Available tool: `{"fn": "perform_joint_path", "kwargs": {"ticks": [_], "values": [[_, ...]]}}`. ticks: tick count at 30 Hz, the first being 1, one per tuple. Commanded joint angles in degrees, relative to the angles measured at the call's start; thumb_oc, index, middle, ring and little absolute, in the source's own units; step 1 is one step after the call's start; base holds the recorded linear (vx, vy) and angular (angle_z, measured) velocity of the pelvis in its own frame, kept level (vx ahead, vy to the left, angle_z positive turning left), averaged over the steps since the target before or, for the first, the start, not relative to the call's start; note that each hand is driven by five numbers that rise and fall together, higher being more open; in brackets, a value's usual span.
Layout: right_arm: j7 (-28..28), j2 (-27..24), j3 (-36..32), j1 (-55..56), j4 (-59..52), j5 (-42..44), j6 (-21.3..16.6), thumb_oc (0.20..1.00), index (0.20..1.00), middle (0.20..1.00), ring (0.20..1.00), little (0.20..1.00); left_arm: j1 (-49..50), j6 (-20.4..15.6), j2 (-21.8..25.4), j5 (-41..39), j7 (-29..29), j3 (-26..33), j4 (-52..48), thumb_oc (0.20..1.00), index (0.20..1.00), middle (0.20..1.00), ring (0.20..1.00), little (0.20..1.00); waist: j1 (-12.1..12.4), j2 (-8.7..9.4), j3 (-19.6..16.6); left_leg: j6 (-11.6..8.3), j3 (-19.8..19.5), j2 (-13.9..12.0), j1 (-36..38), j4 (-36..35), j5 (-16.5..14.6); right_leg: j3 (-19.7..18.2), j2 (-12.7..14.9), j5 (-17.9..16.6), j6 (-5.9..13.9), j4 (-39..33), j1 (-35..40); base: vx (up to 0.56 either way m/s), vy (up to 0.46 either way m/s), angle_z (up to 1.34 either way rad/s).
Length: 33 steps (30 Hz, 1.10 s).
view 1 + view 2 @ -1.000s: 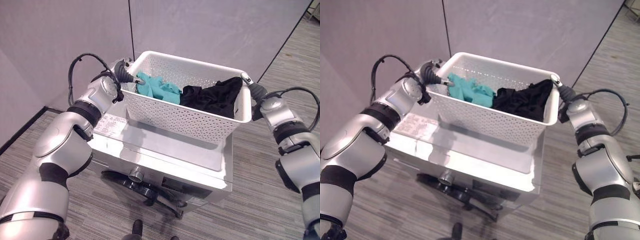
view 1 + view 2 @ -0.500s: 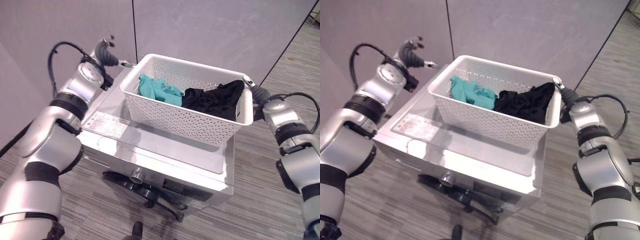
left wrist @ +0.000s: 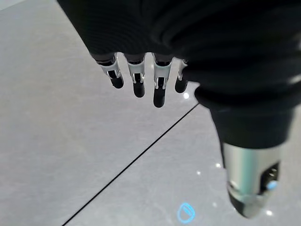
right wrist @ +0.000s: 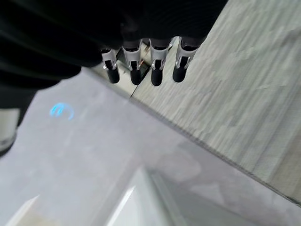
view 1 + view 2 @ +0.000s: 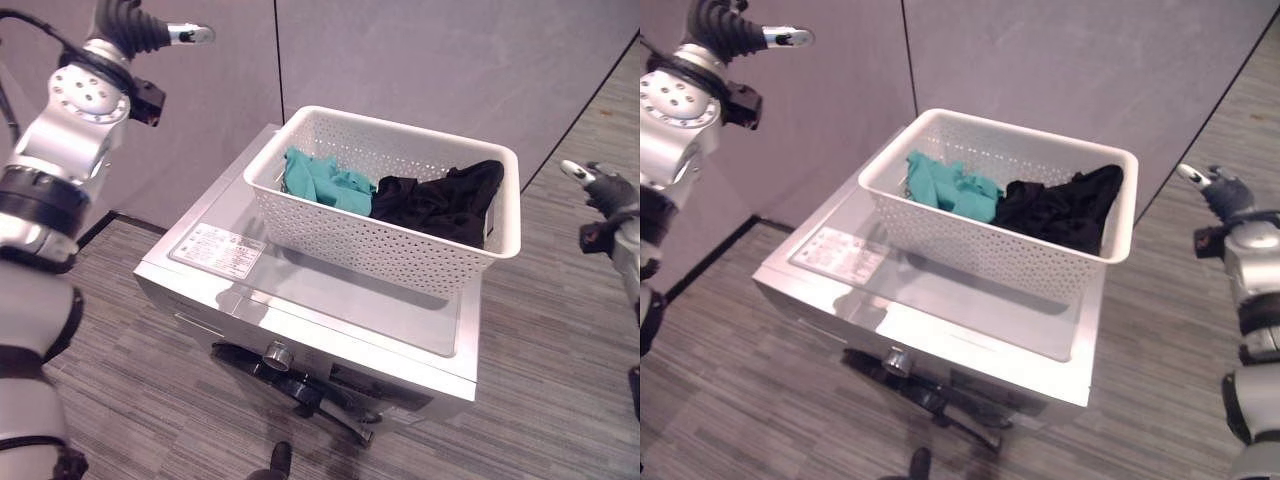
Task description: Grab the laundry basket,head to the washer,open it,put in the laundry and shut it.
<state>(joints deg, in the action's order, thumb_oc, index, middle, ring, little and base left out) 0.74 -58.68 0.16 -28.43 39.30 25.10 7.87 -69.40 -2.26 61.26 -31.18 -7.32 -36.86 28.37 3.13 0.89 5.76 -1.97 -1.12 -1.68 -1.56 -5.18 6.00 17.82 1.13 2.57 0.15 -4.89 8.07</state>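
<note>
You had the white perforated laundry basket sitting on top of the washer, a teal garment and a black garment inside it. Your left hand was raised high, well apart from the basket's near end, fingers relaxed and empty. Your right hand hung off the basket's far end, clear of the rim, fingers straight and holding nothing. The washer door sat low on the front.
</note>
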Motion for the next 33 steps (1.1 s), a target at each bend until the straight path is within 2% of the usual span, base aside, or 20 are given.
{"fn": "perform_joint_path", "kwargs": {"ticks": [1, 2, 3, 4, 5, 6, 7, 8, 9, 10, 14, 15, 17, 20, 21, 24, 25, 27, 30, 33], "values": [[-1.25, -5.01, -7.84, 7.91, -2.93, 0.70, -2.95, 1.000, 1.000, 1.000, 1.000, 1.000, 2.65, -3.06, 1.69, 1.10, 1.16, 6.01, -1.01, 1.000, 1.000, 1.000, 1.000, 1.000, 2.46, 0.00, -0.64, -0.09, 1.06, -3.02, 2.35, 1.08, -3.66, 3.35, 4.52, 1.97, 6.64, 2.38, 0.81, 0.00, 0.000, 0.00], [-1.21, -4.99, -8.89, 9.29, -3.68, 0.54, -2.84, 1.000, 1.000, 1.000, 1.000, 1.000, 3.51, -2.89, 1.52, 1.32, 1.13, 6.62, -1.72, 1.000, 1.000, 1.000, 1.000, 1.000, 2.64, -0.09, -0.83, -0.10, 0.99, -3.00, 2.36, 1.09, -3.65, 3.43, 4.52, 1.99, 6.63, 2.35, 0.88, -0.01, -0.050, -0.02], [-1.45, -3.19, -15.94, 17.73, -7.07, 0.35, -3.63, 1.000, 1.000, 1.000, 1.000, 1.000, 11.40, -3.03, 3.38, 3.16, 1.47, 11.86, -7.19, 1.000, 1.000, 1.000, 1.000, 1.000, 2.62, 0.38, -0.58, -0.12, 0.74, -3.10, 2.23, 1.11, -3.73, 3.64, 4.46, 2.08, 6.51, 2.26, 0.91, 0.00, 0.000, 0.00], [-1.42, -3.17, -16.75, 18.87, -7.77, 0.23, -3.53, 1.000, 1.000, 1.000, 1.000, 1.000, 12.47, -2.84, 3.19, 3.40, 1.46, 12.68, -7.95, 1.000, 1.000, 1.000, 1.000, 1.000, 2.75, 0.22, -0.77, -0.12, 0.70, -3.07, 2.24, 1.12, -3.73, 3.68, 4.48, 2.10, 6.51, 2.24, 0.95, 0.00, -0.053, 0.01], [-1.24, 0.79, -22.84, 26.49, -10.92, 0.18, -4.43, 1.000, 1.000, 1.000, 1.000, 1.000, 22.77, -3.08, 5.02, 6.45, 2.31, 19.46, -13.24, 1.000, 1.000, 1.000, 1.000, 1.000, 3.15, 1.10, -0.42, -0.15, 0.50, -3.16, 2.22, 1.03, -3.79, 3.82, 4.44, 2.08, 6.39, 1.97, 1.07, 0.01, -0.036, -0.03], [-1.05, 2.88, -25.78, 30.97, -13.65, -0.08, -4.65, 1.000, 1.000, 1.000, 1.000, 1.000, 32.02, -2.65, 4.75, 8.38, 2.98, 26.10, -17.52, 1.000, 1.000, 1.000, 1.000, 1.000, 3.45, 0.73, -0.71, -0.14, 0.47, -3.15, 2.32, 0.94, -3.84, 3.79, 4.45, 2.07, 6.35, 1.75, 1.16, 0.01, -0.035, -0.03], [-1.04, 2.72, -25.73, 31.07, -13.87, -0.10, -4.57, 1.000, 1.000, 1.000, 1.000, 1.000, 33.03, -2.52, 4.63, 8.48, 3.02, 27.00, -18.00, 1.000, 1.000, 1.000, 1.000, 1.000, 3.32, 0.52, -0.83, -0.14, 0.50, -3.16, 2.34, 0.92, -3.84, 3.76, 4.45, 2.06, 6.35, 1.74, 1.16, 0.01, -0.016, -0.08], [-0.74, 5.48, -27.43, 34.04, -15.47, -0.36, -5.00, 1.000, 1.000, 1.000, 1.000, 1.000, 39.83, -2.67, 4.06, 10.13, 3.52, 31.89, -20.91, 1.000, 1.000, 1.000, 1.000, 1.000, 3.63, 0.75, -0.80, -0.10, 0.41, -3.15, 2.36, 0.86, -3.92, 3.70, 4.42, 2.06, 6.27, 1.63, 1.18, 0.02, -0.021, -0.06], [-0.20, 10.04, -30.00, 38.85, -17.91, -0.97, -5.46, 1.000, 1.000, 1.000, 1.000, 1.000, 53.74, -2.68, 1.47, 12.96, 4.39, 41.82, -25.71, 1.000, 1.000, 1.000, 1.000, 1.000, 4.08, 0.75, -0.72, -0.08, 0.38, -3.18, 2.60, 0.83, -4.25, 3.48, 4.41, 2.11, 6.10, 1.41, 1.39, 0.02, -0.024, -0.07], [-0.17, 12.01, -30.30, 40.07, -18.74, -1.38, -5.66, 1.000, 1.000, 1.000, 1.000, 1.000, 58.79, -2.90, -0.43, 14.03, 4.58, 45.67, -28.16, 1.000, 1.000, 1.000, 1.000, 1.000, 4.04, 0.79, -0.78, -0.05, 0.28, -3.15, 2.51, 0.79, -4.24, 3.47, 4.42, 2.07, 6.03, 1.33, 1.31, 0.03, -0.026, -0.05], [-0.19, 17.57, -29.15, 42.35, -19.56, -1.85, -6.71, 1.000, 1.000, 1.000, 1.000, 1.000, 69.68, -4.23, -6.80, 14.51, 4.90, 52.55, -32.90, 1.000, 1.000, 1.000, 1.000, 1.000, 3.95, 1.05, -0.73, -0.01, 0.04, -3.09, 2.49, 0.85, -4.46, 3.57, 4.44, 2.10, 5.79, 1.22, 1.43, 0.00, -0.011, 0.04], [-0.11, 20.66, -28.52, 43.89, -19.25, -1.30, -7.13, 1.000, 1.000, 1.000, 1.000, 1.000, 75.42, -5.12, -11.00, 9.71, 5.90, 54.63, -34.34, 1.000, 1.000, 1.000, 1.000, 1.000, 4.61, 1.18, -0.38, -0.02, -0.19, -3.10, 2.59, 0.90, -4.86, 3.62, 4.39, 2.25, 5.67, 1.19, 1.59, 0.00, 0.000, 0.00], [0.10, 23.47, -26.92, 44.91, -18.03, -0.81, -7.76, 1.000, 1.000, 1.000, 1.000, 1.000, 81.99, -5.74, -14.34, 4.87, 7.63, 57.25, -36.92, 1.000, 1.000, 1.000, 1.000, 1.000, 4.84, 1.30, -0.46, 0.18, -0.44, -2.91, 2.05, 0.99, -4.57, 3.83, 4.50, 1.87, 5.60, 1.03, 1.26, -0.02, -0.008, 0.04], [1.25, 26.92, -23.51, 46.12, -15.36, -1.44, -7.87, 1.000, 1.000, 1.000, 1.000, 1.000, 87.40, -5.82, -18.67, 0.34, 9.91, 57.29, -37.28, 1.000, 1.000, 1.000, 1.000, 1.000, 5.44, 1.49, -0.34, 0.30, -0.69, -2.81, 1.72, 1.23, -4.52, 3.91, 4.58, 1.77, 5.50, 1.02, 1.11, 0.00, 0.000, 0.00], [2.71, 29.87, -20.30, 47.10, -12.24, -1.57, -7.79, 1.000, 1.000, 1.000, 1.000, 1.000, 90.16, -4.98, -21.74, -2.01, 11.65, 54.90, -35.15, 1.000, 1.000, 1.000, 1.000, 1.000, 5.96, 1.56, -0.06, 0.36, -0.81, -2.80, 1.84, 1.26, -4.58, 3.92, 4.53, 1.89, 5.28, 1.09, 1.31, -0.02, -0.004, 0.05], [4.73, 32.52, -16.95, 47.10, -5.37, -0.76, -8.15, 1.000, 1.000, 1.000, 1.000, 1.000, 91.91, -4.20, -23.99, -1.76, 13.07, 52.23, -32.42, 1.000, 1.000, 1.000, 1.000, 1.000, 6.36, 1.72, 0.21, 0.48, -1.07, -2.73, 1.65, 1.29, -4.42, 4.15, 4.56, 1.90, 5.13, 1.20, 1.30, -0.02, -0.010, 0.09], [5.66, 34.42, -12.30, 43.35, 6.29, 0.34, -8.20, 1.000, 1.000, 1.000, 1.000, 1.000, 90.44, -3.09, -25.98, -2.46, 14.40, 47.39, -26.27, 1.000, 1.000, 1.000, 1.000, 1.000, 6.87, 1.77, 0.54, 0.49, -1.37, -2.56, 1.17, 1.48, -4.20, 4.42, 4.65, 1.78, 5.16, 1.26, 1.14, -0.03, -0.002, 0.07], [6.01, 35.61, -10.27, 41.84, 10.47, 0.45, -8.11, 1.000, 1.000, 1.000, 1.000, 1.000, 89.61, -2.88, -26.65, -2.54, 14.44, 45.94, -23.20, 1.000, 1.000, 1.000, 1.000, 1.000, 7.21, 1.82, 0.78, 0.50, -1.58, -2.50, 1.03, 1.58, -4.12, 4.51, 4.68, 1.75, 5.15, 1.30, 1.09, -0.03, -0.012, 0.14], [7.06, 41.40, -3.91, 35.80, 28.32, 0.44, -7.11, 1.000, 1.000, 1.000, 1.000, 1.000, 84.93, -1.41, -30.97, -0.95, 14.32, 40.91, -6.28, 1.000, 1.000, 1.000, 1.000, 1.000, 8.47, 1.41, 1.44, 0.50, -2.74, -2.14, 0.03, 1.87, -3.58, 5.32, 4.78, 1.85, 5.05, 1.34, 0.79, -0.05, -0.009, 0.12], [7.40, 43.74, -2.47, 33.04, 36.43, 0.68, -6.17, 1.000, 1.000, 1.000, 1.000, 1.000, 81.96, -0.89, -33.68, 2.37, 14.48, 38.48, 5.76, 1.000, 1.000, 1.000, 1.000, 1.000, 8.83, 0.81, 1.60, 0.52, -3.25, -1.91, -0.34, 1.93, -3.37, 5.74, 4.96, 1.83, 5.00, 1.30, 0.66, -0.03, 0.025, 0.16]]}}
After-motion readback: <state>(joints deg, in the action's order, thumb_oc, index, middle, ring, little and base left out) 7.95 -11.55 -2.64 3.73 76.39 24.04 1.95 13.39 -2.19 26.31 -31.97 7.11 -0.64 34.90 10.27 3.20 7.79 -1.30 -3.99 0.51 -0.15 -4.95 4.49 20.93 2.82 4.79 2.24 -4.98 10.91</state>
